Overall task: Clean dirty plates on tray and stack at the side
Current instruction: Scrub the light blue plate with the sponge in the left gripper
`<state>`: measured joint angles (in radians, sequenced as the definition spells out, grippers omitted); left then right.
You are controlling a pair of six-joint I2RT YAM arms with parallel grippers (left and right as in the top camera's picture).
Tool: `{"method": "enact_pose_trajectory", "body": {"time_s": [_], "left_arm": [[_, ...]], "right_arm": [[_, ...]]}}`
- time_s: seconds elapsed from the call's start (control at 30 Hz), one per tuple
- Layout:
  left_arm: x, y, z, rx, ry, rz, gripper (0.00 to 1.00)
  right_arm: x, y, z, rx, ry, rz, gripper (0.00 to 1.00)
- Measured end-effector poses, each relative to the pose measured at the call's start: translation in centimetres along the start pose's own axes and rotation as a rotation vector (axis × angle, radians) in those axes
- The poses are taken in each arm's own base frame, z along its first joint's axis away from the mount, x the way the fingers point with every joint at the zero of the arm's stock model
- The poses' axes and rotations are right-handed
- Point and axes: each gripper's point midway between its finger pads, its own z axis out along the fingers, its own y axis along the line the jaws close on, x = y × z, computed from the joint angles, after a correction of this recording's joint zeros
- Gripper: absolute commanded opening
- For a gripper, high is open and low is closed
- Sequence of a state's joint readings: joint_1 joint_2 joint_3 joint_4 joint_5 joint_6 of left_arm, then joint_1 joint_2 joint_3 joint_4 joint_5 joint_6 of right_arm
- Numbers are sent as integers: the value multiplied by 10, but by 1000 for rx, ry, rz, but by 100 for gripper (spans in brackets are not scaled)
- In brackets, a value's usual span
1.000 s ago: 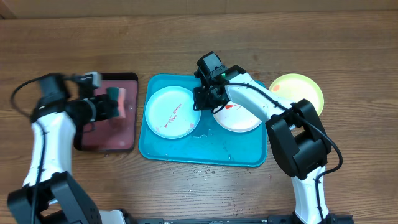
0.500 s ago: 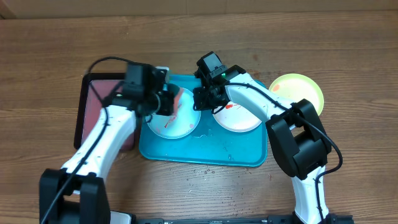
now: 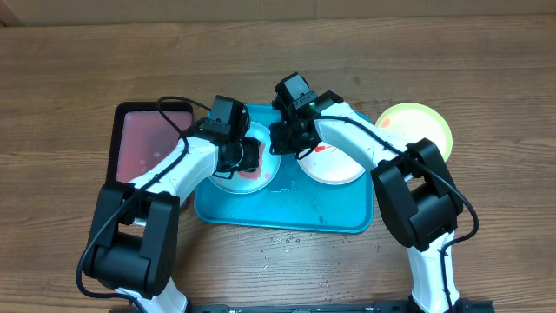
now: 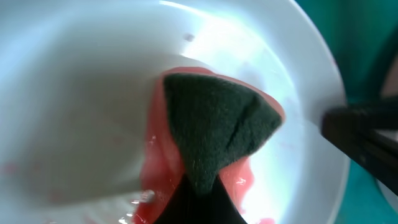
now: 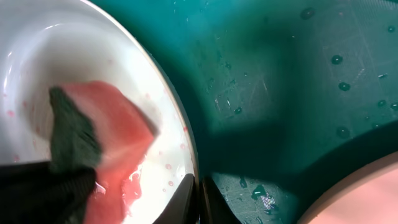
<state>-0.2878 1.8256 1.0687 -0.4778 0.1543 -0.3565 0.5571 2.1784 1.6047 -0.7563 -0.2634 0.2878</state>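
- Trays, two: one teal tray and one black tray with a pinkish-red inside.
- Plates, three: one pale plate, one red-smeared white plate and one yellow-green plate.
- Sponges, one: a pink sponge with a dark green scouring face.
- Robot arms, two: left arm and right arm.

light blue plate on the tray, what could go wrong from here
1. The right gripper pinches only the rim of the round light blue plastic plate on the wet teal plastic tray; scrubbing might slide or tip it free.
2. The pink and green sponge works close to that gripper and could bump it.
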Motion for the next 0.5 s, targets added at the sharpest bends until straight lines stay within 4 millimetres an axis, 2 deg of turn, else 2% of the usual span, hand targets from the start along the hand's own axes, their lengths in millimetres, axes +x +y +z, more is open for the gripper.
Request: {"method": "enact_pose_trajectory", "body": {"time_s": [0.1,0.27,0.3,0.4,0.5], "left_arm": [[-5,14,-3,-71,-19,-23,4],[-11,51,-15,-224,-24,-81,4],[-12,54,-16,-234,-22,-82,4],[-16,47,-19,-193,-16,-61,4],[-17,21,-20,-74,1,-23,4]], "right_arm": [[0,0,0,-1,0,0,5],[1,0,0,-2,3,1,5],[1,0,0,-2,3,1,5],[1,0,0,-1,4,1,5],[1,0,0,-1,5,2,5]]}}
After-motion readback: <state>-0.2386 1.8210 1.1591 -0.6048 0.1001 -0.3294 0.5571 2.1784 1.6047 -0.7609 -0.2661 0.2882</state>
